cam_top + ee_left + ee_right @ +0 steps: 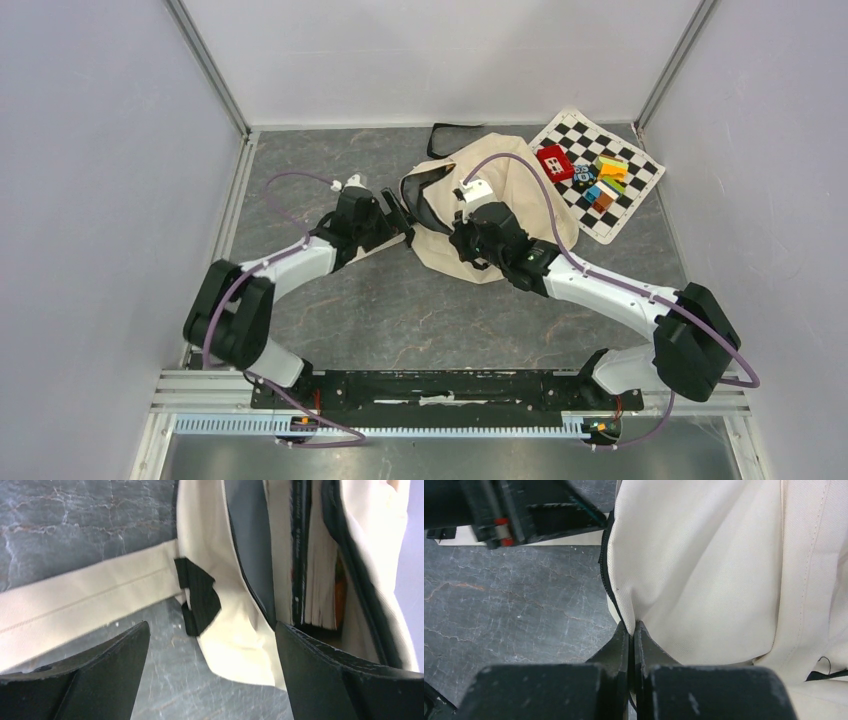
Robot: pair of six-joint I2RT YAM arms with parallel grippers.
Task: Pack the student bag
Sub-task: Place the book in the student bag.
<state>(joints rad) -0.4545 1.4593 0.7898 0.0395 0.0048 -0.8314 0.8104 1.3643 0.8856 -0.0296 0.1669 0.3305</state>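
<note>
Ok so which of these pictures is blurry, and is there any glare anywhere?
Left wrist view: the bag and its strap look smeared and soft. Right wrist view: the bag's weave is crisp, but the right tool body up close is out of focus. Top view: sharp, evenly lit, no obvious glare.

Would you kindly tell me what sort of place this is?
Probably an enclosed robot test cell: plain panel walls, two arms bolted to a rail, a student bag staged on the table.
</note>
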